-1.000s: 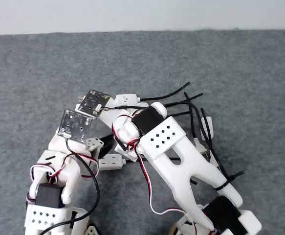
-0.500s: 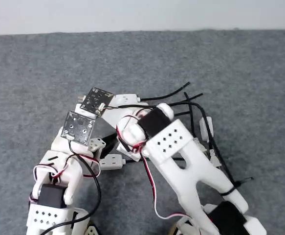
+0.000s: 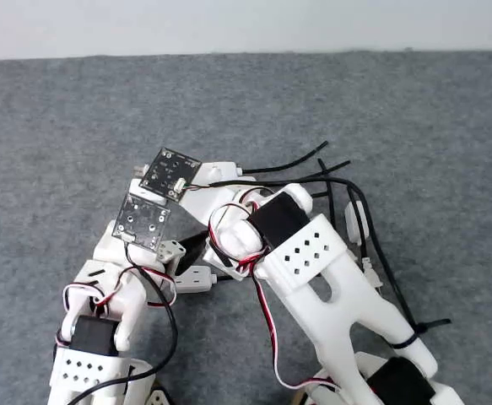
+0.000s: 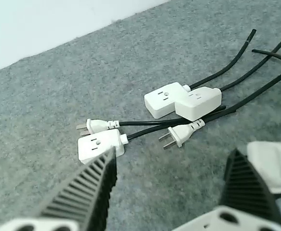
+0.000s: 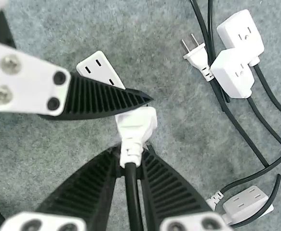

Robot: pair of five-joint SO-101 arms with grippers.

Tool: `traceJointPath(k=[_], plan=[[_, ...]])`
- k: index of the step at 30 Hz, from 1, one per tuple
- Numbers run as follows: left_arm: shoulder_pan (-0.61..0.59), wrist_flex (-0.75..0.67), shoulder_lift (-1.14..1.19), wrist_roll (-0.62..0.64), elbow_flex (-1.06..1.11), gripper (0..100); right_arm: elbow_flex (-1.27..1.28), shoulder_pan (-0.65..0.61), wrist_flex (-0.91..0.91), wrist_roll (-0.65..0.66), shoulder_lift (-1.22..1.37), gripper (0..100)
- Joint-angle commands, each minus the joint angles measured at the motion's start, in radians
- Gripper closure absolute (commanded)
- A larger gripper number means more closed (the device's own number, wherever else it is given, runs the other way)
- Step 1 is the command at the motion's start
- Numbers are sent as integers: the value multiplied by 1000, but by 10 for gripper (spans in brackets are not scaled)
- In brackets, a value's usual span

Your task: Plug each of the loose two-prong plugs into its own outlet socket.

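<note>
My right gripper point(image 5: 131, 155) is shut on a white two-prong plug point(image 5: 136, 126), its black cord running back between the fingers. The plug hangs just short of a white outlet socket point(image 5: 99, 69) on the grey carpet. One black finger point(image 5: 96, 98) of the left gripper crosses between them. My left gripper point(image 4: 174, 153) stands open above the carpet, with a socket point(image 4: 99, 144) beyond one finger. Two loose plugs point(image 4: 94, 126) point(image 4: 179, 135) and a pair of touching sockets point(image 4: 167, 98) lie farther out. In the high view both arms meet over a socket point(image 3: 193, 278).
Black cords point(image 3: 347, 181) fan out toward the right across the carpet. Another socket point(image 5: 248, 202) lies near the right arm, and one more point(image 3: 220, 172) beside the wrist boards. The far and left carpet point(image 3: 77, 118) is bare.
The right arm's wrist has drawn back and to the right over the last second. The left arm's wrist has shifted slightly right, closer to it.
</note>
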Motion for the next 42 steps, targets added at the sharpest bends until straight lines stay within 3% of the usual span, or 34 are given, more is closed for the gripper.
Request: traceJointPath(k=[1,13,22,42], plan=[[11,-31,5,-6,-10,650,-54,5,-2,-12,-33,991],[9,-31,0,-6,-10,650,143,13,-188,-14,54,991],[2,-32,-2,-6,-10,651,250,140,-344,-6,166,991],[-48,-55,-2,-3,-13,651,83,156,-423,-12,516,957]])
